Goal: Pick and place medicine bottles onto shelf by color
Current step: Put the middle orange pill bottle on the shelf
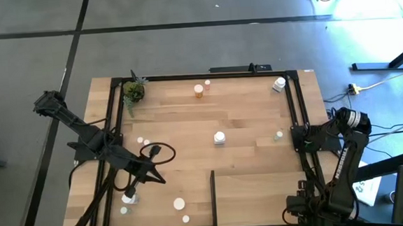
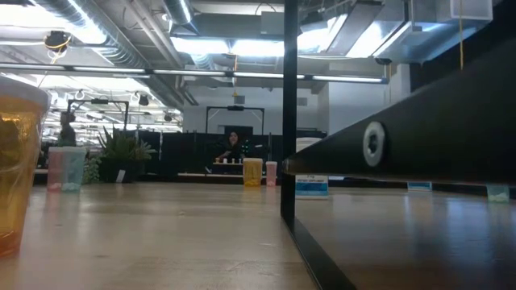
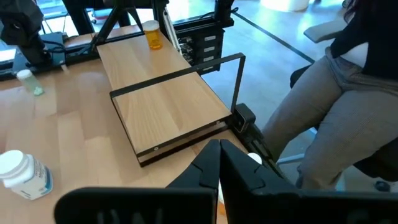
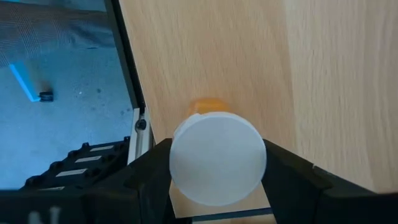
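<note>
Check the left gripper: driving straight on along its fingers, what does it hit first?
Likely the shelf. The left gripper, shut, points at its near black-edged side, and the wrist view shows nothing between them. Its height is unclear, so it might pass over the edge onto the panel.

Apart from TROSSEN on the right arm, no lettering, number or brand can be read anywhere in these views. The white bottle [image 3: 23, 176] on the table carries a bluish label, and another white bottle with a blue label [image 2: 311, 187] stands near the table's far edge, but the print on both is too small to make out.
</note>
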